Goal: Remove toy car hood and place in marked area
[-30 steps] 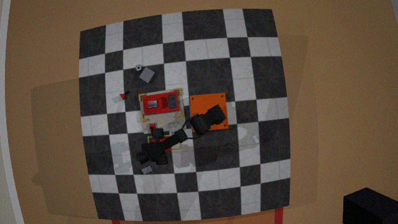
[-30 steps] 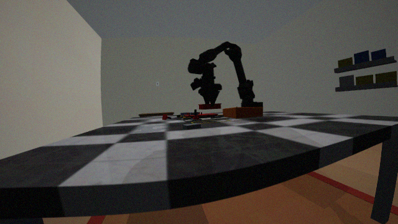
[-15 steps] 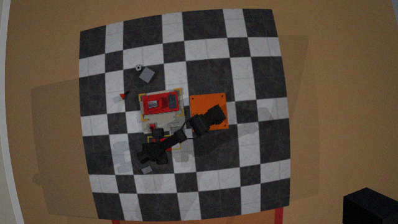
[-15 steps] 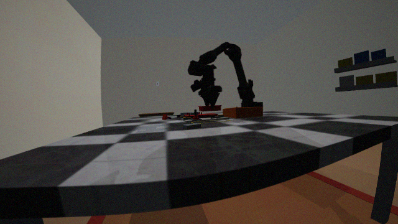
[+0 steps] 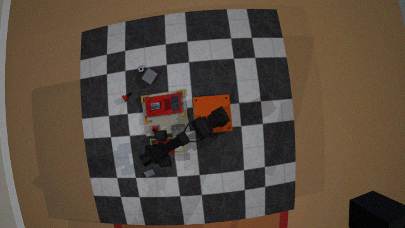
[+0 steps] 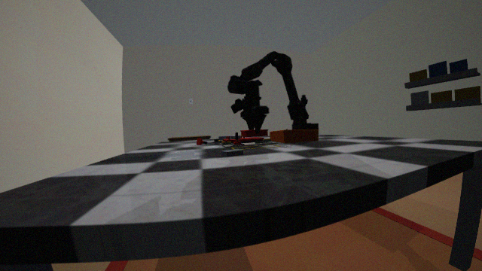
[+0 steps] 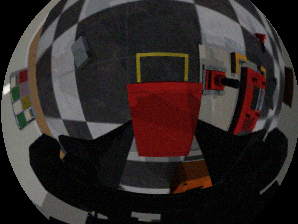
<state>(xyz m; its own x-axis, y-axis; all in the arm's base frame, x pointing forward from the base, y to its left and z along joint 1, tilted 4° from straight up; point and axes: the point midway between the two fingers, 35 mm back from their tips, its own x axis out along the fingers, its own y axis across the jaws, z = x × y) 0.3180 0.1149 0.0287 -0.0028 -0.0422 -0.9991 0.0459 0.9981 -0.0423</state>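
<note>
My gripper point(image 6: 255, 129) point(image 7: 164, 122) points down and is shut on the hood, a red plate point(image 6: 245, 133) point(image 7: 165, 102), which lies level between the fingers. It is low over the table; whether it touches is too small to tell. The marked area is a thin yellow outline point(image 5: 184, 148) point(image 7: 162, 54). In the wrist view its far part shows beyond the hood, and the hood hides the near part. In the top view the arm hides much of both. The red toy car point(image 5: 164, 105) point(image 7: 251, 102) stands on a pale mat with yellow corner marks, beside the marked area.
A small red and black part point(image 5: 155, 129) point(image 7: 216, 80) stands on the mat. A grey block point(image 5: 149, 173) point(image 6: 232, 153) point(image 7: 81, 51) lies near the gripper. A grey plate point(image 5: 149, 76), a small wheel point(image 5: 141, 68) and a red-black piece point(image 5: 125, 97) lie further off. The arm's orange base point(image 5: 205, 102) is beside the car.
</note>
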